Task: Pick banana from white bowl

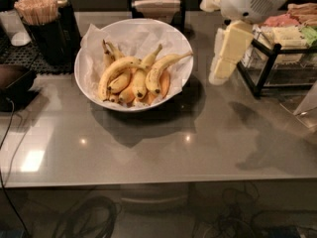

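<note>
The banana (161,71) lies at the right of the pile inside the white bowl (132,108). The pincer (218,76) hangs right of the bowl; spread or not, I cannot tell. Aim for the banana's middle.

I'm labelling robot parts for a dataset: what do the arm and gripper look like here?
The gripper is pale cream, built of blocky flat-sided segments, no cables or markings visible. Above it the arm ends in a rounded white housing with a small slotted vent. It is at upper right, over the table right of the white bowl.
</note>
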Controlling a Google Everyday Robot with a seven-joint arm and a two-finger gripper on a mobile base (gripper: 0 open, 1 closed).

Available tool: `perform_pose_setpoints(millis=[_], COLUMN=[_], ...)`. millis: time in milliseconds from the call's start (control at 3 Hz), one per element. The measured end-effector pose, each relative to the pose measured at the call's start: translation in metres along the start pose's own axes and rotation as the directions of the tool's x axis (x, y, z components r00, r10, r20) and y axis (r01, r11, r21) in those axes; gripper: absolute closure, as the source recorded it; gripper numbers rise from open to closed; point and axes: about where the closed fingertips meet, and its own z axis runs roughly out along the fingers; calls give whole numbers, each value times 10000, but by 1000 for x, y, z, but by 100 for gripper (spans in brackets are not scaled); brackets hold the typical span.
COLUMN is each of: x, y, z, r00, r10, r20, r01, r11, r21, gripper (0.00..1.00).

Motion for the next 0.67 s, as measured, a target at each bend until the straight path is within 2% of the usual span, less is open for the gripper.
perform_pose_setpoints(millis=[333,667], x=[-62,-93], y=[-44,-55], z=[23,14], r00=[9922,9822], r10=[-922,-1260], r20=[839,1391], r01=[948,1258], r11=[9951,9920], r21=[-276,98], gripper=[0,0])
